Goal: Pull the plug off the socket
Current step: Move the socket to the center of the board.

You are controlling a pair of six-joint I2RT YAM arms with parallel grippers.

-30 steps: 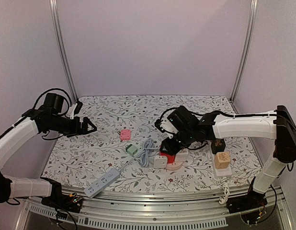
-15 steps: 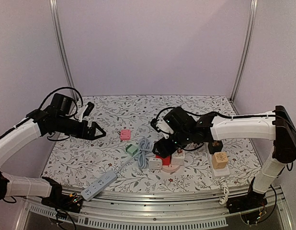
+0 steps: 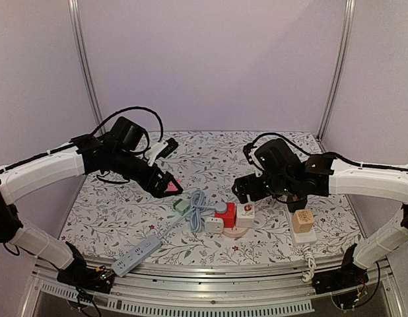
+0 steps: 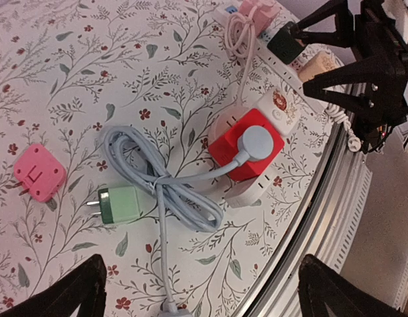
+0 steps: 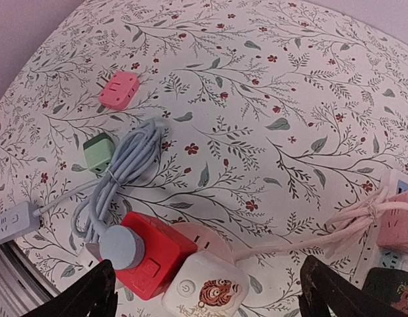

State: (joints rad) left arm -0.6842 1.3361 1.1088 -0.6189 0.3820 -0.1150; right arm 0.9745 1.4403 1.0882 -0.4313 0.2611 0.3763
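A round grey-blue plug [image 3: 220,207] [image 5: 121,247] [image 4: 255,140] sits in the top of a red socket cube [image 3: 228,216] [image 5: 161,254] [image 4: 238,156]. Its grey-blue cable runs to a coiled bundle [image 3: 200,211]. My right gripper [image 3: 246,191] [image 5: 210,297] hangs open just above and right of the cube, touching nothing. My left gripper [image 3: 166,184] [image 4: 201,294] is open too, held in the air left of the cube, over the pink adapter [image 3: 173,188] [image 4: 37,173].
A white cube with a tiger picture [image 3: 245,212] [image 5: 207,290] stands against the red cube on a pale round base. A green adapter [image 3: 183,206], a white power strip [image 3: 139,253] at the front edge and a wooden cube [image 3: 304,219] lie around.
My right gripper has opened and lifted back to the right, off the red cube. My left arm has swung right towards the middle of the table.
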